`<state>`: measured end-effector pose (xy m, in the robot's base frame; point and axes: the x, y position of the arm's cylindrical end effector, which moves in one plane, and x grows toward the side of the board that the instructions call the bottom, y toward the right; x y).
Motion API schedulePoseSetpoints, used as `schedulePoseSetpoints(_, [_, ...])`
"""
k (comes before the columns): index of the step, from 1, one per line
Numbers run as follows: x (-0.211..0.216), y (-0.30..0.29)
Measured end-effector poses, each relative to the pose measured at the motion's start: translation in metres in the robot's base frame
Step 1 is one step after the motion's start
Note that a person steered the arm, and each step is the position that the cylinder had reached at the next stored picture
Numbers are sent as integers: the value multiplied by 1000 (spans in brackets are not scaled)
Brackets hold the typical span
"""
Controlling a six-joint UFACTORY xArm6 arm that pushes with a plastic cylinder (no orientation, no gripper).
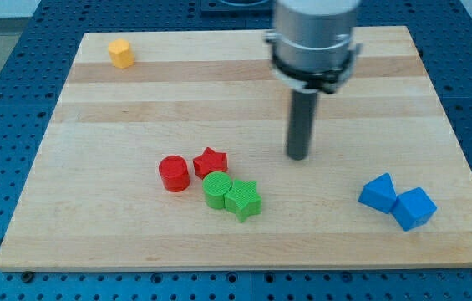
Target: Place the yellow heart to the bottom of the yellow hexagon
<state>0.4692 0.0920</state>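
The yellow hexagon [120, 53] sits near the board's top left corner. No yellow heart shows in this view; it may be hidden behind the arm. My tip [297, 156] rests on the board right of centre, well to the right of the red star [210, 160] and far from the yellow hexagon. The arm's grey body [314, 38] covers part of the board's top edge.
A red cylinder [173, 173], the red star, a green cylinder [215, 190] and a green star [243, 200] cluster at the lower centre. Two blue blocks [378, 192] [413, 208] lie at the lower right. The wooden board [135, 109] sits on a blue perforated table.
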Motion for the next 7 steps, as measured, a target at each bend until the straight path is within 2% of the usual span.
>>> schedulePoseSetpoints(1, [0, 31])
schedulePoseSetpoints(2, [-28, 43])
schedulePoseSetpoints(4, [-42, 33])
schedulePoseSetpoints(7, [-114, 7])
